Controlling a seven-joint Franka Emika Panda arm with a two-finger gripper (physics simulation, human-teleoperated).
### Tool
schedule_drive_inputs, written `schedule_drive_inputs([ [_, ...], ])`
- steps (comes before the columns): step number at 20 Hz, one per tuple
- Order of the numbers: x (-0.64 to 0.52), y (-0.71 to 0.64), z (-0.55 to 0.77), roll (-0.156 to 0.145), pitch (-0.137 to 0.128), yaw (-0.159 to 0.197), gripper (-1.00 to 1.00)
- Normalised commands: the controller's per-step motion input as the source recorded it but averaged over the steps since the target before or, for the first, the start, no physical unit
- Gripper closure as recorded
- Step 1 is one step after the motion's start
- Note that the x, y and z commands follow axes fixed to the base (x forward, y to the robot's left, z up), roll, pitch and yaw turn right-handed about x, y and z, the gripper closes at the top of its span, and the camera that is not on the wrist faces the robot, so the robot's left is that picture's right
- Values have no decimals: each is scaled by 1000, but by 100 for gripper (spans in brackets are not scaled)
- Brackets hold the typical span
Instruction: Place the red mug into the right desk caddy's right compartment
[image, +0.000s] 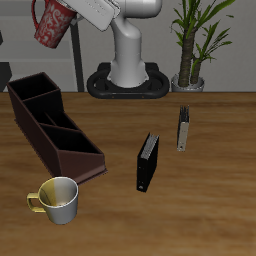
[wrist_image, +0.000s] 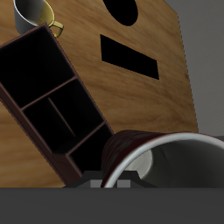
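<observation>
From the exterior view, the red mug (image: 52, 24) hung high in the air, tilted, at about eleven o'clock from the table's middle, above and slightly behind the back end of the desk caddy (image: 55, 132). The gripper (image: 72, 14) was mostly cut off by the picture's edge; its white body met the mug's rim side, and the mug, clear of every surface, was evidently clamped in it, though the fingers themselves could not be made out. The caddy lay diagonally on the wooden table (image: 200, 190), its tall-walled right compartment (image: 30, 92) at the back end, toward ten o'clock, and its sloped low end pointing toward the table's front. Just off that low end, at about seven o'clock, a cream-yellow mug (image: 57, 200) stood upright. A black book (image: 147, 162) stood near the table's middle, and a thinner grey book (image: 183, 128) stood farther back, at about two o'clock. The robot's base (image: 127, 62) and a potted plant (image: 196, 40) stood at the table's back.

In the wrist view, the red mug (wrist_image: 171, 159) filled the foreground, its white rim and grey inside facing the camera, hard against the grey gripper body (wrist_image: 114, 185). Beyond it lay the caddy (wrist_image: 54, 109) with its dark divided sections open to view, the mug overlapping its near end. The cream-yellow mug (wrist_image: 37, 12) showed just past the caddy's far end.
</observation>
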Motion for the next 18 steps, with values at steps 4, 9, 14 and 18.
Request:
schedule_drive_inputs([
  [4, -53, -134, -169, -28, 19, -41, 100],
  [9, -166, 28, -124, 8, -8, -25, 100],
  [14, -122, -131, -177, -13, -19, 28, 100],
  [18, 71, -150, -199, -14, 15, -3, 100],
])
